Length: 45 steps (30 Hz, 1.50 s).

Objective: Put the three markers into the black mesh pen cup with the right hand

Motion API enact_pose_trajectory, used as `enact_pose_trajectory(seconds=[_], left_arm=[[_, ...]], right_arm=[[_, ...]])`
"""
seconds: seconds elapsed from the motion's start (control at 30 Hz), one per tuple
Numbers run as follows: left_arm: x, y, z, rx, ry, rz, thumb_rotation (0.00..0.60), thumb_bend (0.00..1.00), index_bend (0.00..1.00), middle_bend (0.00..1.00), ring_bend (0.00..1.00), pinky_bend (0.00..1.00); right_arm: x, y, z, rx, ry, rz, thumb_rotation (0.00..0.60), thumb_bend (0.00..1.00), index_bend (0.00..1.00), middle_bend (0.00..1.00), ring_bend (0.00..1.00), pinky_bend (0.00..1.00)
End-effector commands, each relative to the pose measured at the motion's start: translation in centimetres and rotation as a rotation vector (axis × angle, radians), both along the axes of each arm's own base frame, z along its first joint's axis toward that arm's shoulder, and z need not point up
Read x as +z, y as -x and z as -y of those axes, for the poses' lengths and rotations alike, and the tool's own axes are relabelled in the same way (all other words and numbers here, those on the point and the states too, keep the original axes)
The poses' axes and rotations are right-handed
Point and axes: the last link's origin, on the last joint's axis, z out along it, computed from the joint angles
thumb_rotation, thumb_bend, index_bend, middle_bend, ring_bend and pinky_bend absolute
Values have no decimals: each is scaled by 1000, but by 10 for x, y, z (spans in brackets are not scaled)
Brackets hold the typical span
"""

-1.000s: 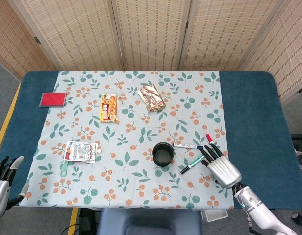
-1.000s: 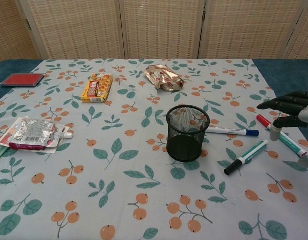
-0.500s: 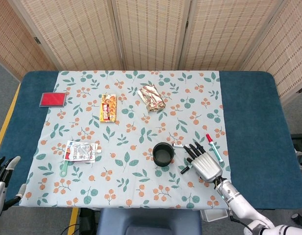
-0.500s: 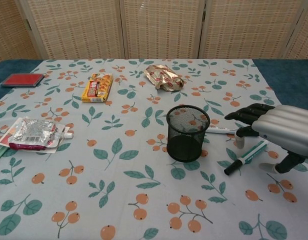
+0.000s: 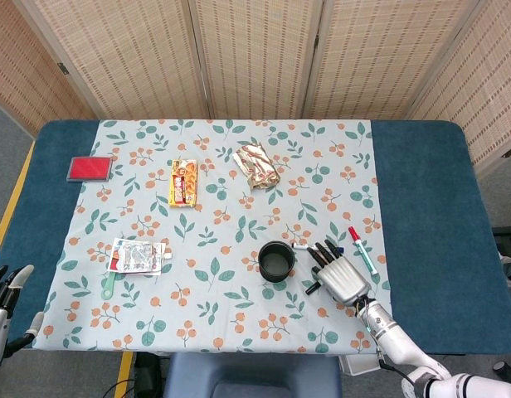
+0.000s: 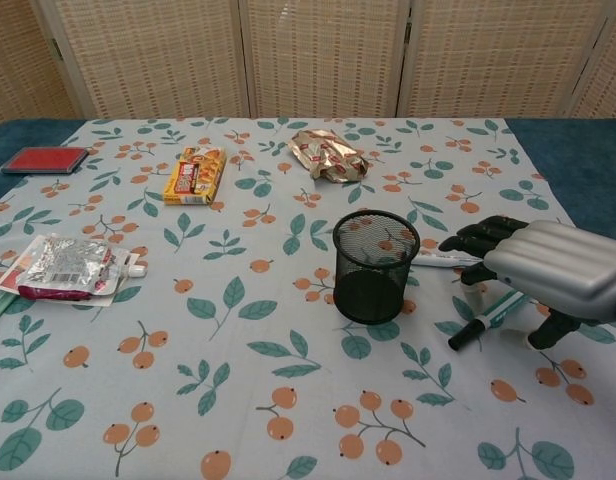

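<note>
The black mesh pen cup (image 5: 276,261) (image 6: 375,265) stands upright just right of the table's middle. My right hand (image 5: 339,276) (image 6: 550,268) is down at the table right of it, palm down, fingers closing around the black-capped marker. Under its fingertips lies the white marker (image 5: 301,246) (image 6: 441,260), pointing at the cup. The green marker with the black cap (image 5: 311,288) (image 6: 482,321) pokes out from beneath the palm. A red-capped green marker (image 5: 362,250) lies just right of the hand; the chest view hides it. My left hand (image 5: 2,292) hangs off the table's front left corner, fingers apart.
On the floral cloth (image 5: 231,332) lie a gold wrapped packet (image 5: 260,164), a yellow snack pack (image 5: 182,182), a silver pouch (image 5: 138,255) and a green utensil (image 5: 109,284). A red box (image 5: 90,168) sits on the blue table's far left. Bamboo screens stand behind.
My right hand has moved left toward the cup and now covers the white and black-capped markers. The left hand has stayed put at the frame's corner.
</note>
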Motion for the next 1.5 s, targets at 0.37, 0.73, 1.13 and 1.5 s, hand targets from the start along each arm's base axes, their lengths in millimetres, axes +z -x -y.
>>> enact_pose_trajectory(seconds=[0.37, 0.73, 1.13, 1.5], left_arm=[[1, 0, 1, -13, -5, 2, 600, 402, 44, 164, 54, 264], [4, 0, 1, -41, -23, 5, 600, 402, 1, 163, 54, 264], [1, 1, -1, -26, -27, -9, 600, 402, 0, 164, 54, 264], [0, 1, -2, -18, -19, -8, 600, 402, 0, 163, 54, 264]], right_arm=[[-12, 0, 10, -16, 0, -2, 600, 294, 458, 68, 0, 0], [-6, -4, 12, 8, 54, 21, 600, 294, 696, 177, 0, 0], [76, -25, -5, -75, 73, 402, 600, 290, 710, 189, 0, 0], [66, -76, 8, -235, -98, 988, 600, 284, 710, 183, 0, 0]])
